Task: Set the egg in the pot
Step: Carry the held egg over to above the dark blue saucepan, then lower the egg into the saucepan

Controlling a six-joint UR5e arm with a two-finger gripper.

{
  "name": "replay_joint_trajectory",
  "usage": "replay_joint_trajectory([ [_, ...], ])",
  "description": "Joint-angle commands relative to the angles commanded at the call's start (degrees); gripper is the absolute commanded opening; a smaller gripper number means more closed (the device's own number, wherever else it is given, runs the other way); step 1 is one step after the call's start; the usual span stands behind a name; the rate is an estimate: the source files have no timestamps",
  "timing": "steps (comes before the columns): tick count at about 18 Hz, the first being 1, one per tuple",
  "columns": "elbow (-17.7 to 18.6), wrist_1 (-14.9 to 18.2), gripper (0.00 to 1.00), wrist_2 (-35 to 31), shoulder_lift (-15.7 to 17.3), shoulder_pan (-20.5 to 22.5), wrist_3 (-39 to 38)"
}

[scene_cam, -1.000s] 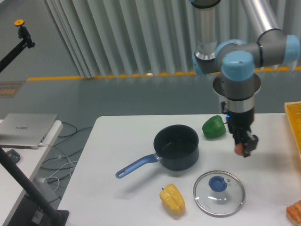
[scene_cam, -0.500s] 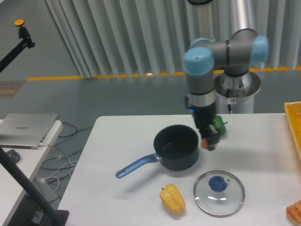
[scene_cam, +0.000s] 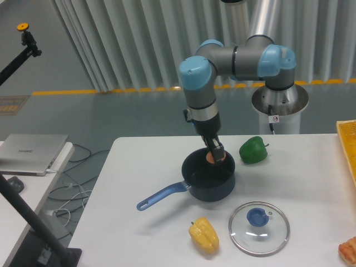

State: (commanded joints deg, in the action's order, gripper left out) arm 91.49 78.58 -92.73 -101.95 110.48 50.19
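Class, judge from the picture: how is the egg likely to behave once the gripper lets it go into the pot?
The egg looks small, smooth and oval, so it will probably roll on the floor of the pot. It may be fragile if real, so a low release seems safer. The gripper holds it just above the rim.

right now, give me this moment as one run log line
phase: carry | gripper: shut on egg | position: above pot opening | egg: not yet released | lid: off, on table

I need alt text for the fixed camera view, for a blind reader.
The gripper holds the egg just above the open pot on a white table. A green pepper, a yellow pepper and a glass lid lie around it.
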Motion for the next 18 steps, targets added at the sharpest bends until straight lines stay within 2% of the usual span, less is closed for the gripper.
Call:
replay_joint_trajectory([
  [3,1.1,-0.4,0.37,0.0,-0.5,-1.4,-1.0],
  [10,1.2,-1.2,0.38,0.4,-3.4,-2.9,-2.1],
  [18,3.5,-7.1,0.38,0.3,-4.9,-2.9,-1.7],
])
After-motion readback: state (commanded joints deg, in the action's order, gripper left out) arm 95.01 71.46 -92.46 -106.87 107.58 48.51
